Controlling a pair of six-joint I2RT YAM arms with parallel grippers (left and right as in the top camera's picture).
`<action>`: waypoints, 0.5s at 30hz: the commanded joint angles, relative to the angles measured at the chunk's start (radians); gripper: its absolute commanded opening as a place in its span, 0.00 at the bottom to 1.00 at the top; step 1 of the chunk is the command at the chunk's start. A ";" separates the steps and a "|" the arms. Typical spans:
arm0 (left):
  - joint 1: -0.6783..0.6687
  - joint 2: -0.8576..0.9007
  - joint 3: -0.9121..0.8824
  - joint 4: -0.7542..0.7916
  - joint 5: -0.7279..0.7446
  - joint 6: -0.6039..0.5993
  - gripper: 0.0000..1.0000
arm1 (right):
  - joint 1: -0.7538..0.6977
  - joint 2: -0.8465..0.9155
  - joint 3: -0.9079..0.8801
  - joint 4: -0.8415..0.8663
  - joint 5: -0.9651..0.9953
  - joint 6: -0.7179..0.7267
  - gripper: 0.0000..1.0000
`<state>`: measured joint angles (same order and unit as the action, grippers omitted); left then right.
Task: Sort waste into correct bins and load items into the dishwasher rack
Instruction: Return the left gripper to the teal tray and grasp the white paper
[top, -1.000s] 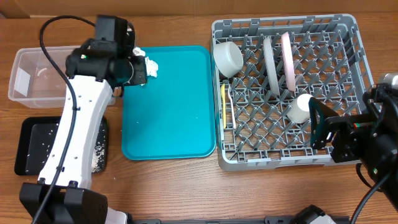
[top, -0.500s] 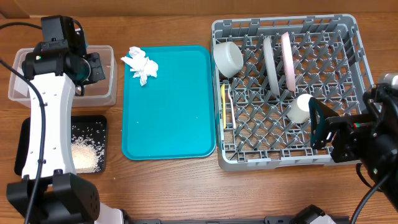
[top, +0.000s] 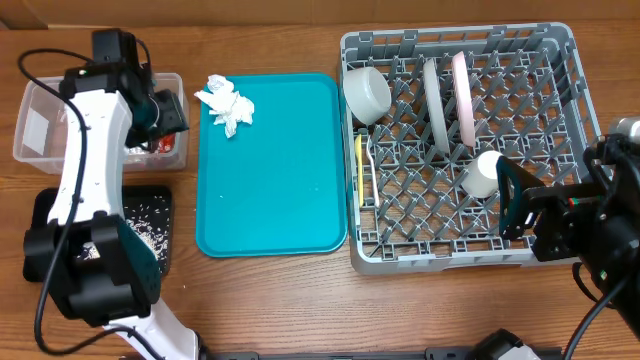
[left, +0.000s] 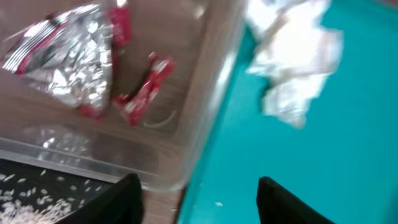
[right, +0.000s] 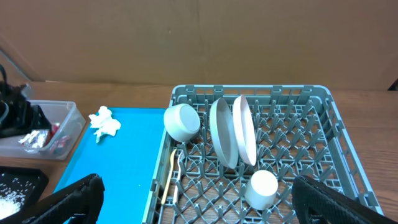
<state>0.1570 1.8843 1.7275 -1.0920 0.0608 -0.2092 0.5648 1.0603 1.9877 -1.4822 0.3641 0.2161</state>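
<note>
The crumpled silver foil wrapper (left: 68, 56) with red bits lies loose inside the clear tub (left: 205, 112). My left gripper (left: 199, 200) hovers open over the tub's corner, and nothing sits between its fingers (left: 124, 202). The white tissue (top: 225, 105) rests on the teal tray (top: 270, 190). Rice (top: 140, 215) lies in the black tray (top: 50, 215). The grey rack (top: 560, 60) holds the bowl (top: 366, 93), two upright plates (top: 435, 100), the cup (top: 482, 173) and the yellow utensil (top: 360, 165). My right gripper (right: 199, 208) stands wide open near the rack's front edge, holding nothing.
The left arm (top: 85, 170) stretches across the clear tub (top: 50, 125) and part of the black tray. A brown cardboard wall (right: 199, 37) stands behind the table. The teal tray lies between the bins and the rack.
My left arm swung from the teal tray to the clear tub and its jaws opened; the foil wrapper now lies in the tub. The right arm has not moved.
</note>
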 joint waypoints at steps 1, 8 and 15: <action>-0.065 -0.080 0.054 0.024 0.089 0.003 0.62 | 0.001 -0.003 0.003 0.005 0.005 0.005 1.00; -0.249 0.084 0.022 0.195 -0.096 0.086 0.82 | 0.001 -0.003 0.003 0.005 0.005 0.005 1.00; -0.253 0.319 0.022 0.348 -0.130 0.033 0.82 | 0.001 -0.003 0.003 0.005 0.005 0.005 1.00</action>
<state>-0.1089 2.1281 1.7584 -0.7887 -0.0345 -0.1547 0.5644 1.0603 1.9877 -1.4815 0.3634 0.2165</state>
